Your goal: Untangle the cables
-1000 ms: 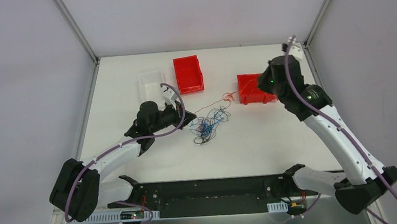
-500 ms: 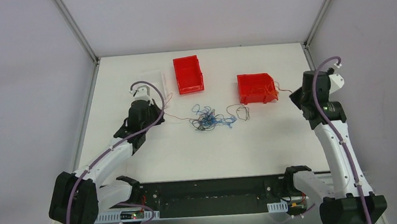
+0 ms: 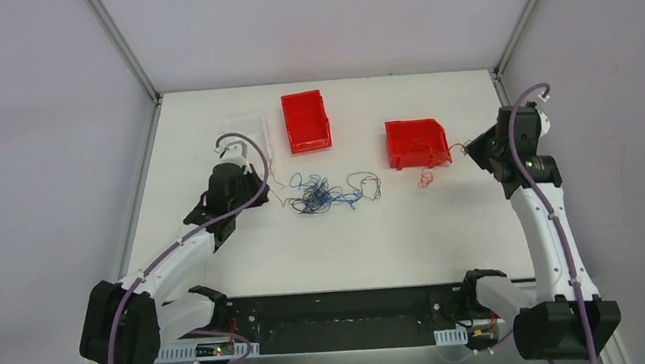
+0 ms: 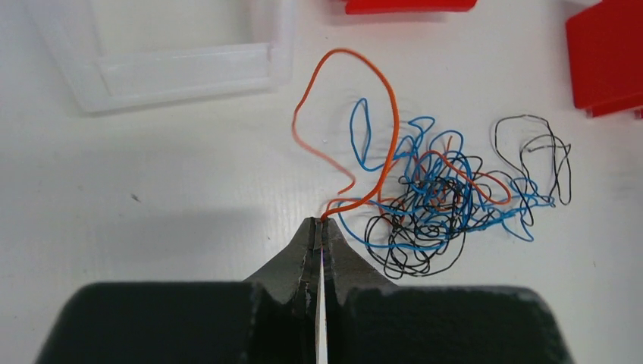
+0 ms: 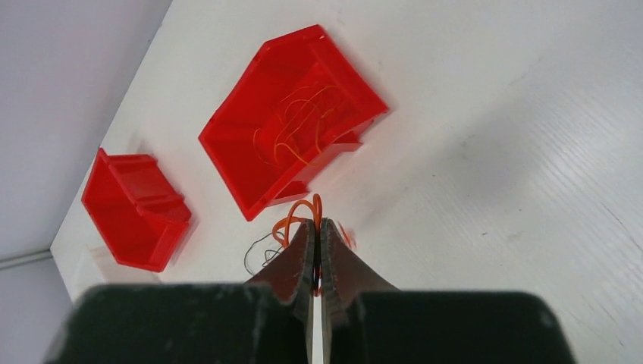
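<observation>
1. The left claw is pinched shut on an orange wire that arcs up and back into the cables.
2. The right claw is closed, seemingly nipping a second orange strand just right of a red bin.
3. The knot lies mid-table, between the arms. It has slid slightly left since half a second ago, and the strand now curls loose by that bin.

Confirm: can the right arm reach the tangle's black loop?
Likely yes: only loose orange wire and the red bin's corner between the right end effector and the black loop. But it is shut on an orange wire, so release first.
</observation>
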Robot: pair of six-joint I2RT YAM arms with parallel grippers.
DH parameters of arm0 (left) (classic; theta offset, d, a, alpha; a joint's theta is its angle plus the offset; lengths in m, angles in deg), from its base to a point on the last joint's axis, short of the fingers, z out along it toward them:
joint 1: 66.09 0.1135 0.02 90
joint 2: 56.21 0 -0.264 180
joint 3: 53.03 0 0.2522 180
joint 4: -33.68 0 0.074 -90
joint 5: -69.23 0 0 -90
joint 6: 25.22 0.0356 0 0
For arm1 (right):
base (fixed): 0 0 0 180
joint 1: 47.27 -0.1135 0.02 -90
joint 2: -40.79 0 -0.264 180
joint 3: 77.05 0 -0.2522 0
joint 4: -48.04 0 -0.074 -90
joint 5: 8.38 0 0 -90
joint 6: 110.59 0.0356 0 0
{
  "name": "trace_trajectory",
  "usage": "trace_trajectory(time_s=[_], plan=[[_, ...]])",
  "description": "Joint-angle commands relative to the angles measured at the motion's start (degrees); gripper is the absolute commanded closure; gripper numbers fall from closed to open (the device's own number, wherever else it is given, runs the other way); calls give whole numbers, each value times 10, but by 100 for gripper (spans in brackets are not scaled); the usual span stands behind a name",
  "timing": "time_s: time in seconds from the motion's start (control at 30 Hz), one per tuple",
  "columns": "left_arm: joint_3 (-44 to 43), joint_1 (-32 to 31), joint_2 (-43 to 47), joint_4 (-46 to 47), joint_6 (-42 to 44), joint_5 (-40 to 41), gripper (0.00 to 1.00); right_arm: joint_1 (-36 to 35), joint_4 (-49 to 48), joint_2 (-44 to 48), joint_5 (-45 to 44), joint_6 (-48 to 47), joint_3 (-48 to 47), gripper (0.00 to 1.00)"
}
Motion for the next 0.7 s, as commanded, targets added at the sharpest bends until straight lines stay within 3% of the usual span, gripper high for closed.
trace_trajectory(time_s=[0.0, 0.4, 0.67], plan=[[-24, 1, -11, 23, 23, -78, 100, 2, -39, -54, 75, -17, -69, 100], [-25, -1, -32, 62, 23, -152, 100, 2, -98, -219, 119, 8, -189, 100], [-27, -4, -33, 68, 28, -169, 100, -11, -137, -307, 105, 21, -153, 100]])
